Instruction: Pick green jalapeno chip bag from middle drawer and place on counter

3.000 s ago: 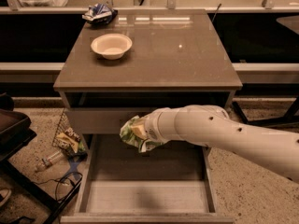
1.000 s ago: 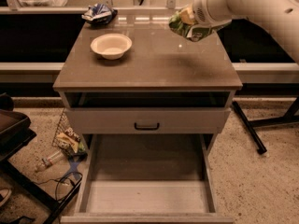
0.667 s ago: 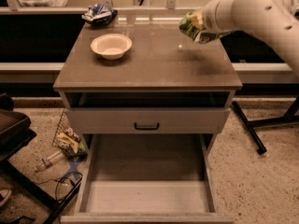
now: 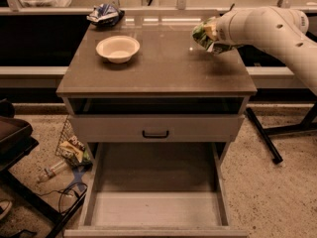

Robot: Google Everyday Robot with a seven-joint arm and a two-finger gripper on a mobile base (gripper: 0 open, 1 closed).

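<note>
My gripper (image 4: 214,37) is opening to release the green jalapeno chip bag (image 4: 202,33) above the back-right corner of the counter (image 4: 163,68). The bag is crumpled, shiny green-and-white foil.

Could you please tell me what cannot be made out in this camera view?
In the camera view:
- Gripper, over the glossy grey-brown counter top's right rear: covered by the small shiny green-and-white foil chip bag; whether the bag touches the counter is unclear.
- Wide grey drawer tray: rear in shadow under the grey drawer front.
- Blue-and-white snack bag: print too small.
</note>
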